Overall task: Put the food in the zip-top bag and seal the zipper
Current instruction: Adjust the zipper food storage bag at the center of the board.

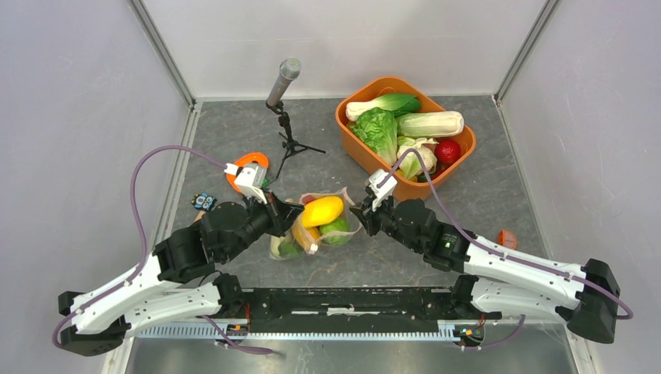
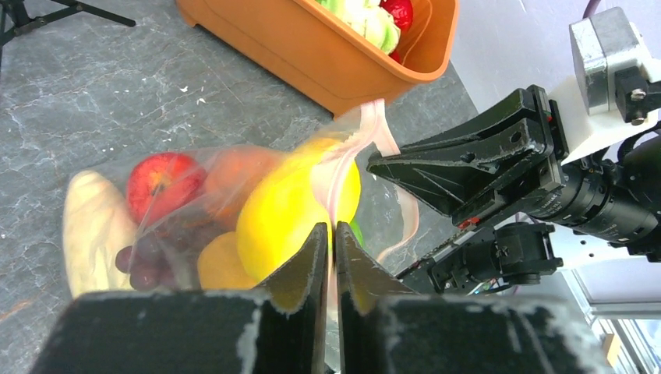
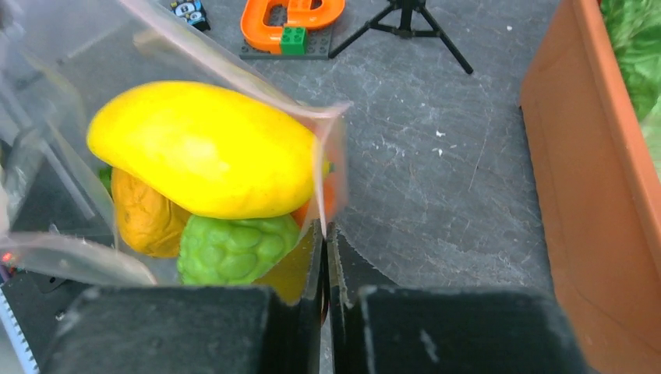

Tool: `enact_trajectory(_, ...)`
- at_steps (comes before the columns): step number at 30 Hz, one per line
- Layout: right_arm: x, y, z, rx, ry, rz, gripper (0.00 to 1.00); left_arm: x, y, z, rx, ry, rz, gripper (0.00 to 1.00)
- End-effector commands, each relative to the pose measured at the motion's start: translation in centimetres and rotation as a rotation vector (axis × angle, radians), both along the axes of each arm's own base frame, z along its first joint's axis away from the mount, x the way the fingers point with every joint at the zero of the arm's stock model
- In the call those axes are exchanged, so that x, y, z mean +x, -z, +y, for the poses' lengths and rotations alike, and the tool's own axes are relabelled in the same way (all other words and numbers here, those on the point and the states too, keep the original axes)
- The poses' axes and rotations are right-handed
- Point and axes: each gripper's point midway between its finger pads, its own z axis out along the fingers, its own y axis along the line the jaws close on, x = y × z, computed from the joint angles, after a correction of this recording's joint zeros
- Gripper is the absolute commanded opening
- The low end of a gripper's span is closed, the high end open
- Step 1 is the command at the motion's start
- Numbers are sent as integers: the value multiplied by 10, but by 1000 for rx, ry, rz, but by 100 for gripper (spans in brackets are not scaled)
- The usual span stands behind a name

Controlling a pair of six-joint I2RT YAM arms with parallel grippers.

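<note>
Zip-top bag [image 3: 62, 47] sits mid-table between both arms, packed with a yellow mango [image 1: 322, 210], a bumpy green fruit [image 3: 234, 249], a red apple [image 2: 160, 183], grapes [image 2: 144, 261] and orange pieces, and its mouth looks unsealed. The left gripper [image 2: 330, 234] is clenched on the pinkish zipper [image 2: 379, 128] at the bag's left side, while the right gripper [image 3: 323, 234] is pinched tight on the bag's right edge. An orange tub [image 1: 355, 148] of leafy vegetables stands further right and back, apart from the bag
</note>
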Motion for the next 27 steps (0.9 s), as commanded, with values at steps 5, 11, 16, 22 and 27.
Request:
enact_trajectory(5, 17, -81, -4, 73, 24, -226, 1, -12, -46, 2, -49, 89, -91, 75)
enact_trajectory(11, -4, -120, 5, 60, -199, -381, 0, -20, -69, 21, -29, 110, -162, 96)
enact_trajectory(16, -31, -156, 6, 66, -391, -514, 0, -25, -78, 22, 6, 157, -212, 100)
enact_trajectory(22, -88, -185, 14, 46, -758, -639, 0, -34, -84, -2, 49, 302, -253, 100)
enact_trajectory(27, -101, -176, 11, -80, -902, -690, 0, -47, -75, -27, 92, 461, -269, 98)
